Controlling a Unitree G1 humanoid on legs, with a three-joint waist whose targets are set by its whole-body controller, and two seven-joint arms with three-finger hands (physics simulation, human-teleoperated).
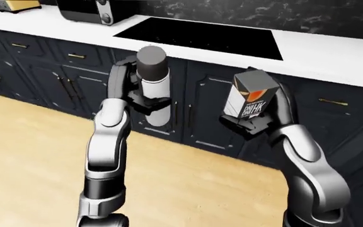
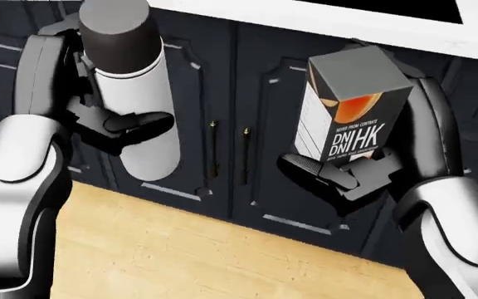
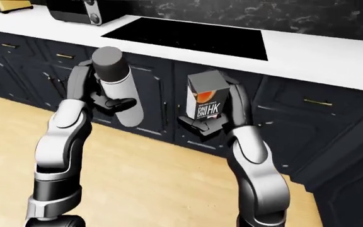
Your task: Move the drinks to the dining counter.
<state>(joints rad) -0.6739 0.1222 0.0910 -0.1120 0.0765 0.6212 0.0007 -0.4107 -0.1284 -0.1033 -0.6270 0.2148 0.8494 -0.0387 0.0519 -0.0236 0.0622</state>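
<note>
Dark cabinet doors (image 1: 207, 109) stand close behind both raised hands, blocking reach that way; an open gap separates the white bottle (image 2: 131, 106) from the drink carton (image 2: 347, 112); the wooden floor (image 1: 36, 142) lies open at lower left; the white worktop (image 3: 307, 52) carries a black cooktop (image 3: 188, 35) and an appliance (image 3: 74, 12) at upper left.

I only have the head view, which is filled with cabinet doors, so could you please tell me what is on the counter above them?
Observer: A flat black cooktop is set into the white counter, directly above the two held drinks.
Operator: Thank you. Is anything else standing up there?
Observer: Yes, a dark appliance sits at the left-eye view's top left, left of the cooktop.
Operator: And are both drinks secure?
Observer: The left robot hand grips the white bottle, and the right robot hand grips the carton, both held clear of the cabinets.
</note>
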